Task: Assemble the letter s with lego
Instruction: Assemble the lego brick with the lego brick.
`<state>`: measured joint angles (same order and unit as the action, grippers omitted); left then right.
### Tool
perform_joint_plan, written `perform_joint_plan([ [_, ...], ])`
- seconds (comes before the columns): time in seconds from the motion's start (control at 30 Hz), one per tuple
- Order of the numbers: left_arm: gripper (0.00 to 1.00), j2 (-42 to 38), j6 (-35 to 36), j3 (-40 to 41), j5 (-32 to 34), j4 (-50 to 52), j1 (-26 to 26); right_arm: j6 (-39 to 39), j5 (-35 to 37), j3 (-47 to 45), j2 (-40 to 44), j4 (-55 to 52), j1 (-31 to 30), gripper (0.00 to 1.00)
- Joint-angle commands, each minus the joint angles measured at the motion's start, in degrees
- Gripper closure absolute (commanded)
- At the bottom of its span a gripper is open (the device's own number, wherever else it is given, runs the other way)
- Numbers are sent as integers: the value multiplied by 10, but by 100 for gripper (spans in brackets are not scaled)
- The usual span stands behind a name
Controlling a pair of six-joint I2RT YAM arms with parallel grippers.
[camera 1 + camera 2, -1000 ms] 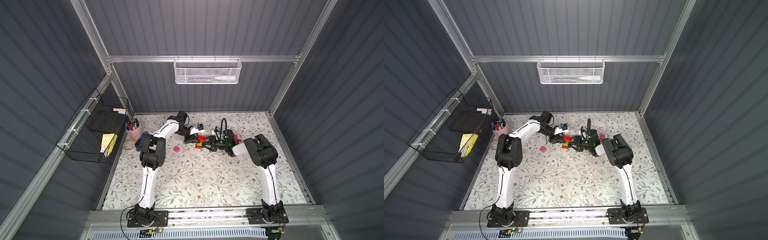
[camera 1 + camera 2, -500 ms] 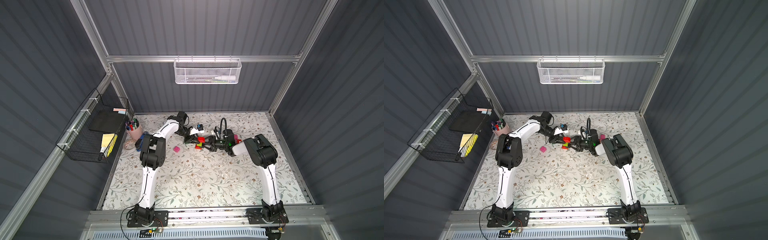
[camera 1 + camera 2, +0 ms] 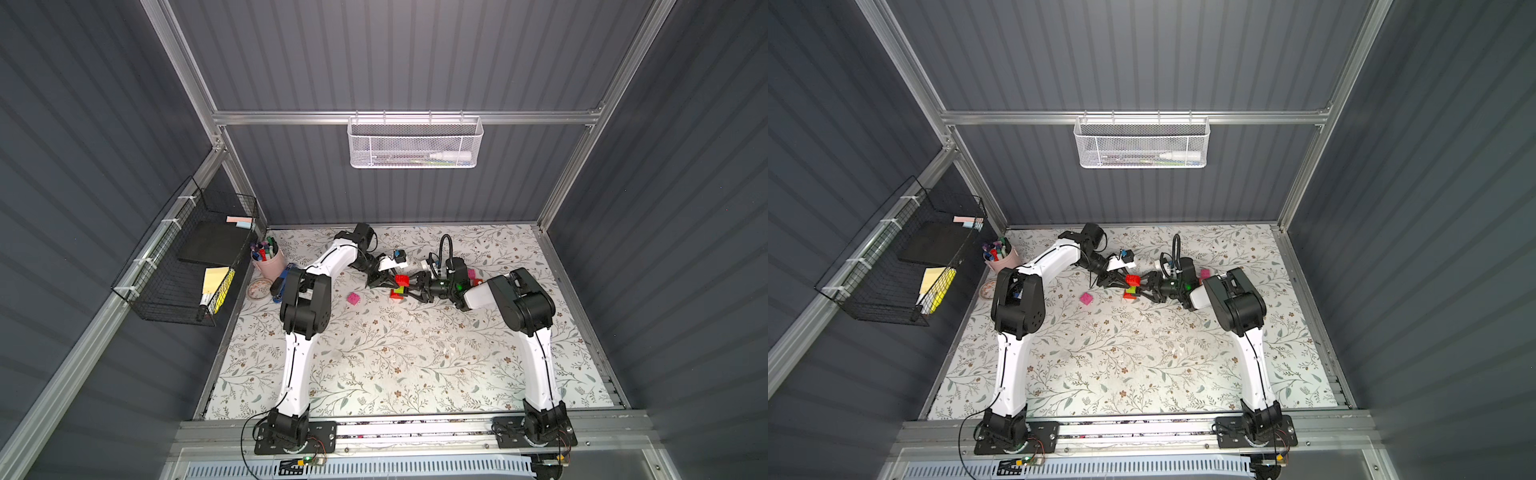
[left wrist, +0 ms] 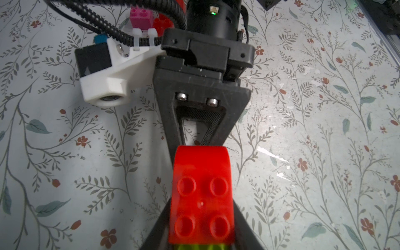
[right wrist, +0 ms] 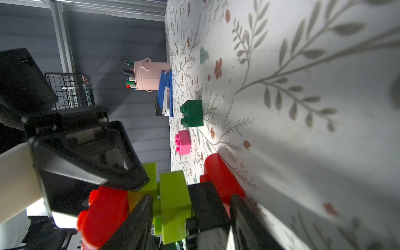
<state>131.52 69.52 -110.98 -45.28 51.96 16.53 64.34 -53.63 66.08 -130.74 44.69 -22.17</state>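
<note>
A joined lego stack (image 3: 399, 287) of red, lime green and black bricks hangs between both grippers at the back middle of the mat. My left gripper (image 4: 202, 207) is shut on the red top brick (image 4: 202, 194), with a lime green brick (image 4: 201, 246) under it. My right gripper (image 5: 191, 201) comes from the opposite side and is part open around the lime green brick (image 5: 173, 194) and black brick (image 5: 205, 203) of the stack. A red brick (image 5: 220, 177) lies at the mat end of the stack. In both top views a loose pink brick (image 3: 353, 298) (image 3: 1086, 298) lies to the left.
A dark green brick (image 5: 192, 112) and a pink brick (image 5: 183, 142) lie loose on the floral mat. Another pink brick (image 3: 471, 273) sits behind the right arm. A blue stapler (image 5: 165, 95), pink pen cup (image 3: 268, 259) and tape roll (image 3: 258, 288) stand at the left edge.
</note>
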Motion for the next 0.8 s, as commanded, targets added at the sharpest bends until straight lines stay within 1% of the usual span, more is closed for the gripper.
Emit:
perform_joint_plan([
  [0.0,73,14,-11,11,34,22,-5,-13,8,-11,-36,-75,1,42],
  [0.17,73,4,-12,31,36,11,-5,-13,8,-12,-38,-74,0,42],
  [0.27,73,-2,-17,35,20,11,-5,-13,8,-11,-38,-76,0,42],
  [0.4,73,-5,-14,42,40,16,-5,-15,9,-13,-38,-78,1,42],
  [0.5,73,-9,-5,53,44,21,-5,-18,8,-13,-37,-82,0,42],
  [0.63,73,-13,4,63,68,22,-5,-22,7,-14,-35,-87,0,43],
  [0.67,73,-15,17,65,69,27,-5,-23,7,-13,-35,-89,0,42],
  [0.77,73,-15,23,66,66,23,-5,-28,7,-14,-32,-96,0,43],
])
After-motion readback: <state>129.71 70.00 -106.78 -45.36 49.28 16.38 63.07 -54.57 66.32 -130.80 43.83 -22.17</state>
